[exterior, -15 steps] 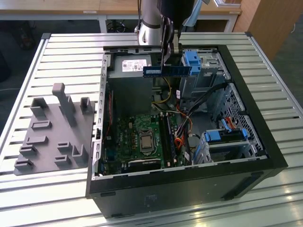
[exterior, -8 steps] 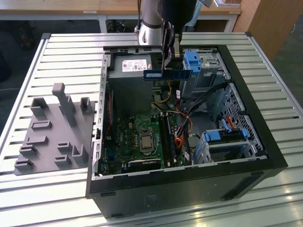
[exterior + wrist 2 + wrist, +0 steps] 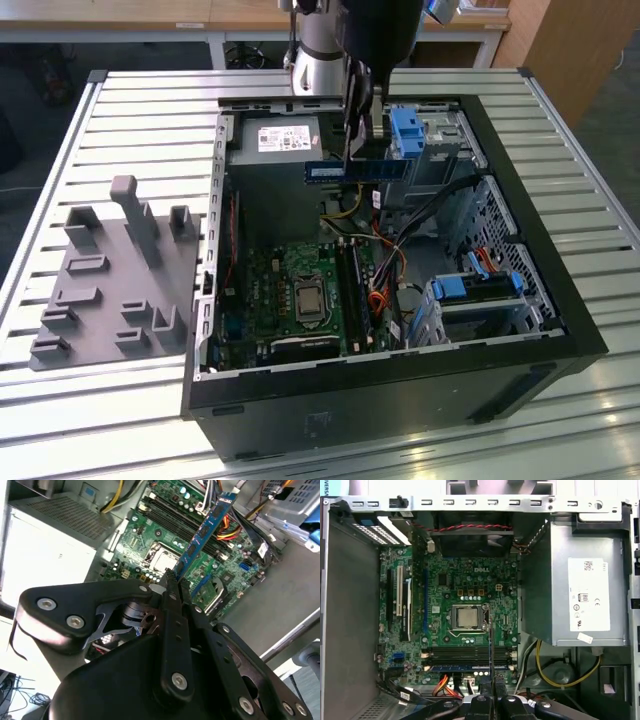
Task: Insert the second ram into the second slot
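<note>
From the exterior view's left: the grey moulded parts holder (image 3: pixel 110 270) sits on the ribbed metal desk (image 3: pixel 130 110), right beside the open black computer case (image 3: pixel 400 390) where I'm working. The black gripper (image 3: pixel 357 150) has its jaws pinching the thin dark-blue second ram stick (image 3: pixel 325 171) near mid-length, holding it in the air, clear of the long black memory slots (image 3: pixel 352 285) on the green motherboard (image 3: pixel 270 290). I judge its long axis lies crosswise to those slots, not along them.

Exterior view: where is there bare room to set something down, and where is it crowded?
Bare slatted table on the exterior view's right of the computer case, and around the grey fixture plate. Crowded: cables between motherboard and drive bays; the gripper holds the second ram over the case.
</note>
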{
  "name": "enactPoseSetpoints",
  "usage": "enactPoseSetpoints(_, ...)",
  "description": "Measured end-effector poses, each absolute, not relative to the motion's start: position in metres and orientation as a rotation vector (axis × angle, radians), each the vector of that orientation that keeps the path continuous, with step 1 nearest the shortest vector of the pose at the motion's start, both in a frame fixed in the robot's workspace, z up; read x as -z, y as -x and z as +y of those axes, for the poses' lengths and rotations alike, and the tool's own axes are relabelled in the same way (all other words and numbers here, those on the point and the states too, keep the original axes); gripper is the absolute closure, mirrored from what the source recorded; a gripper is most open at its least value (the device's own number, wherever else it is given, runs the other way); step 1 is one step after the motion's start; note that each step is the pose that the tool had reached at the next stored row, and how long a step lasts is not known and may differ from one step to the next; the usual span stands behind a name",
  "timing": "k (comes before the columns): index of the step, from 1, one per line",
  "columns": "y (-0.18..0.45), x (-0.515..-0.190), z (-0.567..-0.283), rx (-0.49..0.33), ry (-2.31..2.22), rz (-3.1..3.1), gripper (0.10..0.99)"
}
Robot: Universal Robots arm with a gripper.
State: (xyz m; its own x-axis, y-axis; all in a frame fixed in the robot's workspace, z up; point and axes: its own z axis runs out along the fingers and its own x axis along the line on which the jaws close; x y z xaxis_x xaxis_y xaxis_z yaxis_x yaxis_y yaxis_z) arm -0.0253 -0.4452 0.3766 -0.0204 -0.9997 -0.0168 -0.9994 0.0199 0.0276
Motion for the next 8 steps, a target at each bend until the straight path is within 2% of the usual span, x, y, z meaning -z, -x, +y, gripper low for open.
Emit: enactPoseSetpoints(8, 0.0281, -0.3759, -0.4565, 0.037, -2.200, -2.244, 0.949)
